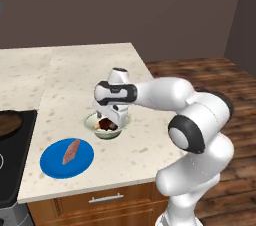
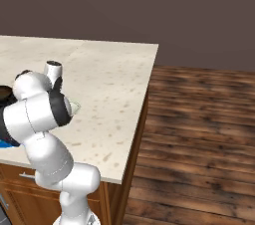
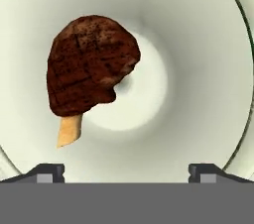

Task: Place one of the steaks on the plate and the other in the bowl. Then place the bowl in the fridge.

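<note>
The dark brown steak (image 3: 89, 67) lies inside the cream-white bowl (image 1: 92, 121) on the table (image 1: 90, 75). The pincer (image 3: 126, 171) hangs right above the bowl with its jaws spread wide, gripping nothing. The pinkish-red steak (image 1: 71, 151) lies on the blue plate (image 1: 54, 162), near and left of the bowl.

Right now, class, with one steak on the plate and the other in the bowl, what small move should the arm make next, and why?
Probably lift the claw straight up out of the bowl. Its jaws stand wide open, the brown steak lies loose on the bowl's floor, and the pink steak already rests on the blue plate. Clearing the rim comes before regrasping the bowl for the fridge.
</note>
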Controlling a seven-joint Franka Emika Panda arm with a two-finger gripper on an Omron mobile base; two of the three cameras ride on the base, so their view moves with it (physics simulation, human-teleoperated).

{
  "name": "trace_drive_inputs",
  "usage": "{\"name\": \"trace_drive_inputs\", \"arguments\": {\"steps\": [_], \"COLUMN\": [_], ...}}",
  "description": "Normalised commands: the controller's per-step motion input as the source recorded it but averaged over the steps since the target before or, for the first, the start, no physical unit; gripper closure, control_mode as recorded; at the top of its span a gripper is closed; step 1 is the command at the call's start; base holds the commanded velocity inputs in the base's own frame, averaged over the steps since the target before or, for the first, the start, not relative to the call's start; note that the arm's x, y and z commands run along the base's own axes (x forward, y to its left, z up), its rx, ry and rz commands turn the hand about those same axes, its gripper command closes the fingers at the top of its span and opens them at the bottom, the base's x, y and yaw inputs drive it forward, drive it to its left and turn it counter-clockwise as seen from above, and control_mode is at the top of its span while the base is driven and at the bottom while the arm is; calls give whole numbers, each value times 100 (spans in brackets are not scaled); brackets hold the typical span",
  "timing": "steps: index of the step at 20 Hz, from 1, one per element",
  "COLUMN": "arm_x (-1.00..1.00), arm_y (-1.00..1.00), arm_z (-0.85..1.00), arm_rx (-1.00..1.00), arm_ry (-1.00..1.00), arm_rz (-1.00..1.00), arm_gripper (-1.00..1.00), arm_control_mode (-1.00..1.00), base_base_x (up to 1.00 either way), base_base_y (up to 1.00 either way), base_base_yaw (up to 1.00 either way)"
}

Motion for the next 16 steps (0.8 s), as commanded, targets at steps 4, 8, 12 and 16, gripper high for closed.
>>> {"name": "trace_drive_inputs", "arguments": {"steps": [4,8,12,16], "arm_x": [-59,-96,-100,-100], "arm_y": [-35,-66,-79,-67], "arm_z": [85,49,19,4], "arm_rx": [0,0,4,9], "arm_ry": [-3,-14,-21,-16], "arm_rz": [0,0,0,0], "arm_gripper": [-100,-100,-100,-100], "arm_control_mode": [-100,-100,-100,-100], "base_base_x": [0,0,0,0], "base_base_y": [0,0,0,0], "base_base_yaw": [0,0,0,0]}}
